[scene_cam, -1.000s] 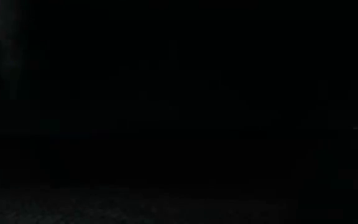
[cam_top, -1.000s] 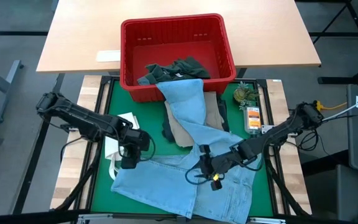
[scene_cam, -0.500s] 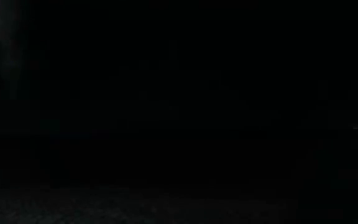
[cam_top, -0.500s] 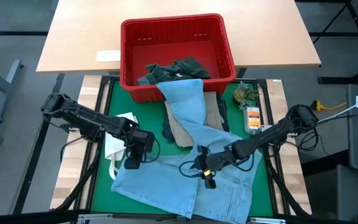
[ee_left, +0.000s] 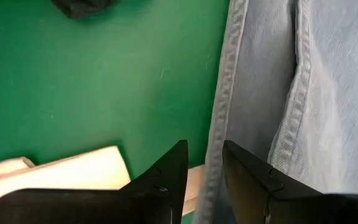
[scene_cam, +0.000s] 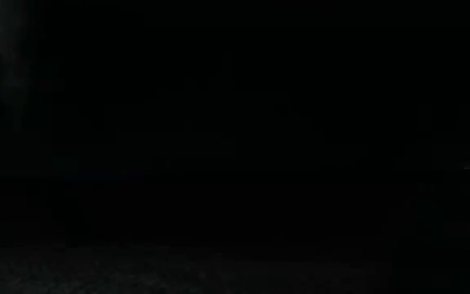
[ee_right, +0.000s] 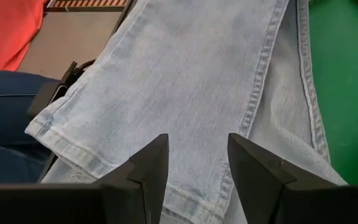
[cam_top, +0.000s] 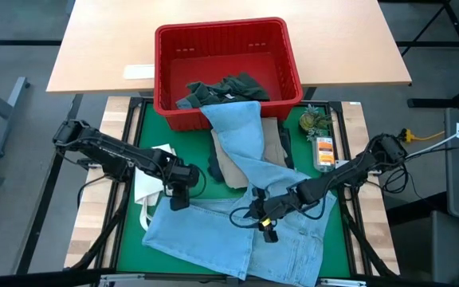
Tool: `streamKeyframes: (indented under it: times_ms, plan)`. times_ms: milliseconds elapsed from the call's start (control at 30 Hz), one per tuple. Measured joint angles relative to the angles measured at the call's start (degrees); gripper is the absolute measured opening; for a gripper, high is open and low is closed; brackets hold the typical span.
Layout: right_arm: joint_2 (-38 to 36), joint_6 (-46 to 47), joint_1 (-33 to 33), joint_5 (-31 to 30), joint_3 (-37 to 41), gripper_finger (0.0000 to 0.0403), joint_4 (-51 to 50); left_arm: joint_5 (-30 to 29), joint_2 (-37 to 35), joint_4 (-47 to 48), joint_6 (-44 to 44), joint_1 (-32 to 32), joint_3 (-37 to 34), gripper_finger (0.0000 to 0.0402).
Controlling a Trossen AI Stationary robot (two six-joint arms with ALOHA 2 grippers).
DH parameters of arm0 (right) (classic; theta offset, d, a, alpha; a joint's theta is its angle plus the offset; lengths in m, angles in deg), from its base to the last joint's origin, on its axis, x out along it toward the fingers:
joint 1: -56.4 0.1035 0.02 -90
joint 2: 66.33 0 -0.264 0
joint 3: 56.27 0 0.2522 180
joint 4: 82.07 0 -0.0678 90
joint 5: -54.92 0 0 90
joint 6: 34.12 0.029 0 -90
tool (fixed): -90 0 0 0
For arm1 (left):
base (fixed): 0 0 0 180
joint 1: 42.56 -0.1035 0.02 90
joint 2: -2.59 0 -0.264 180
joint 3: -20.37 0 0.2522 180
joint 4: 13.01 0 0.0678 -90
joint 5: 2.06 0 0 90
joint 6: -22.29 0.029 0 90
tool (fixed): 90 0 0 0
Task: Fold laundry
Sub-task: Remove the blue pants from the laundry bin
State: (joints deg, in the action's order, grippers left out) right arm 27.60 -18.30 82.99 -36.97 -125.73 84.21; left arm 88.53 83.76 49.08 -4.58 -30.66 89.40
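— Green felt covers the work table (cam_top: 131, 139), and past it we see a pale wooden table (cam_top: 118, 48) carrying a red slatted plastic basket (cam_top: 228, 48). What do we make of the laundry?

— We see a pair of light blue denim jeans (cam_top: 213, 231) spread over the near half of the green surface, one leg running up and draping over the basket's front rim. A beige cloth piece (cam_top: 233, 167) lies partly under that leg, and a dark green-grey garment (cam_top: 228, 88) sits bunched inside the basket.

— And beside the jeans?

— We find a white cloth tote bag (cam_top: 151, 182) at their left edge, touching the denim. On the right side of the table lie a small green plant-like item (cam_top: 315, 121) and a small orange-labelled packet (cam_top: 323, 151).

— How do the arms stand?

— We see the left gripper (ee_left: 204, 171) low over the jeans' seamed edge, just where denim meets green felt and the tote bag; its fingers (ee_left: 166, 177) stand slightly apart with the hem showing between them, but we cannot tell whether they pinch it. The right gripper (ee_right: 197, 165) hovers over the middle of the jeans, its fingers (ee_right: 151, 165) spread with nothing between them.

— The low view?

— We see only black there.
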Motion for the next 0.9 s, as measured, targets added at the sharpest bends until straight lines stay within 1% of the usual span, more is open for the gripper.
streamKeyframes:
  times_ms: [133,333,400,500,633,800,900]
  plan:
    - [0.0,0.0,0.0,0.0,0.0,0.0166,-0.1,-1.6,0.0,0.0,0.1,0.0,0.0,0.0096]
    - [0.0,-0.1,0.0,0.0,0.0,0.0166,-0.1,-2.5,0.0,0.0,-2.2,0.0,0.0,0.0096]
    - [0.0,-0.1,0.0,0.0,0.0,0.0166,-0.1,-1.5,0.0,0.1,-2.4,-0.2,0.0,0.0096]
    - [0.0,-0.1,0.0,0.0,0.0,0.0166,-0.1,2.2,0.0,0.3,-2.6,-0.4,0.0,0.0099]
    - [0.0,-1.1,0.0,0.0,0.0,0.0166,-0.1,4.8,0.4,0.3,-2.6,-0.1,0.0,0.0121]
    - [0.0,-1.3,0.0,0.0,0.0,0.0166,-0.1,5.6,2.1,0.2,-2.4,0.3,0.0,0.0167]
    - [0.0,-1.3,0.0,0.2,0.0,0.0166,-0.1,8.0,3.7,0.2,-1.2,0.2,0.0,0.0193]
